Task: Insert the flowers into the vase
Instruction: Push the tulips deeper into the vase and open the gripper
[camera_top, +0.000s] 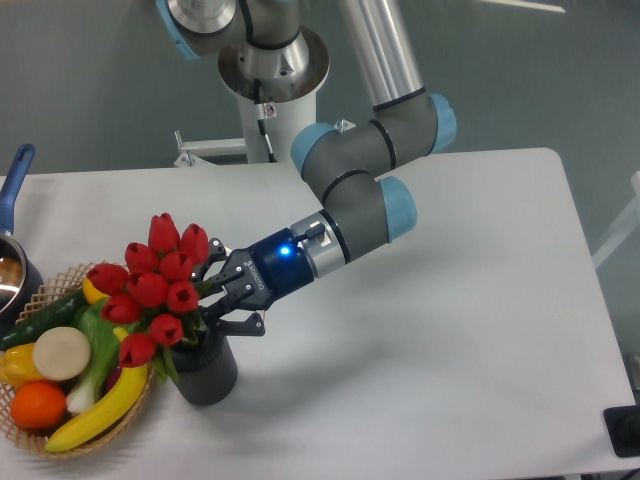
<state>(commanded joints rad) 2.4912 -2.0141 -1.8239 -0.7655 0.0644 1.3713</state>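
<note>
Basket (30, 425) of toy fruit is seen at the white table's (450, 330) near left edge. Just beside it the vase (203, 370) is stood upright, the flowers (155, 290) held with stems in its mouth. The gripper (210, 298) is clamped on the stems. Beyond, a grey wall is seen.

The flowers (155, 285) hide the vase (205, 372) mouth and part of their own stems.

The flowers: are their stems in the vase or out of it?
In: the flowers' stems enter the vase mouth; depth hidden.
</note>
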